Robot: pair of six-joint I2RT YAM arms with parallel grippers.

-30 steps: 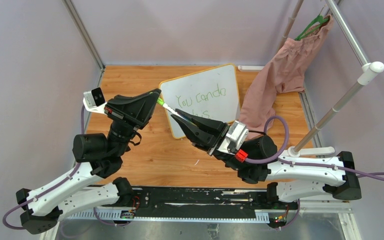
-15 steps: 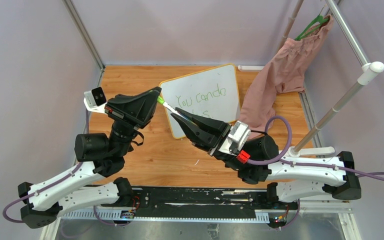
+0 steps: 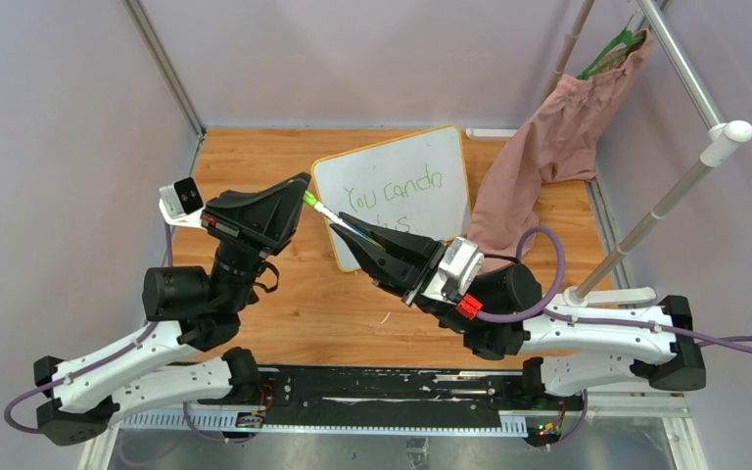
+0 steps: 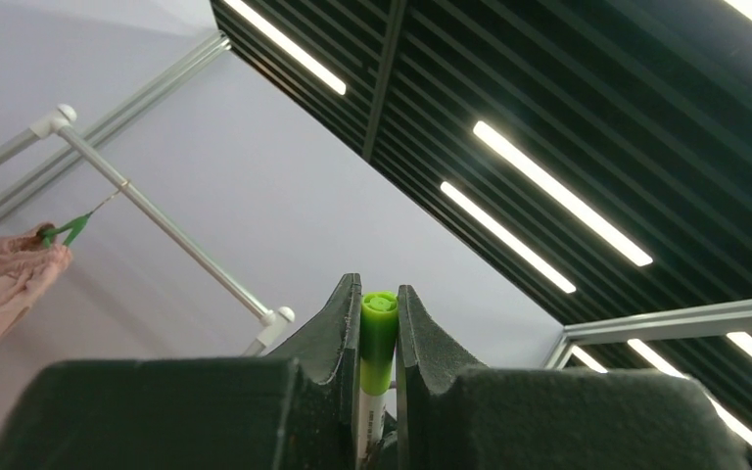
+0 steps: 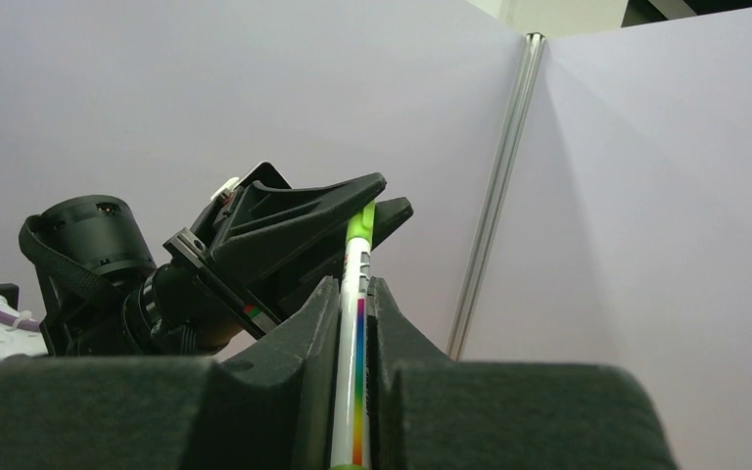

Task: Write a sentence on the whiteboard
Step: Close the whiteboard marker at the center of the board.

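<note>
Two grips on one marker [image 3: 325, 211]: clamps green cap [image 4: 379, 333] in left gripper [image 3: 304, 189], pinches barrel [image 5: 357, 323] in right gripper [image 3: 349, 227]; shows whiteboard [image 3: 401, 157] lying on wooden table [image 3: 255, 157] just behind, sentence [image 3: 394, 192] partly hidden by right gripper

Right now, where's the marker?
Top view, centre: the marker bridges the two grippers, left gripper on its green cap, right gripper on the barrel, over the left edge of the whiteboard.
</note>
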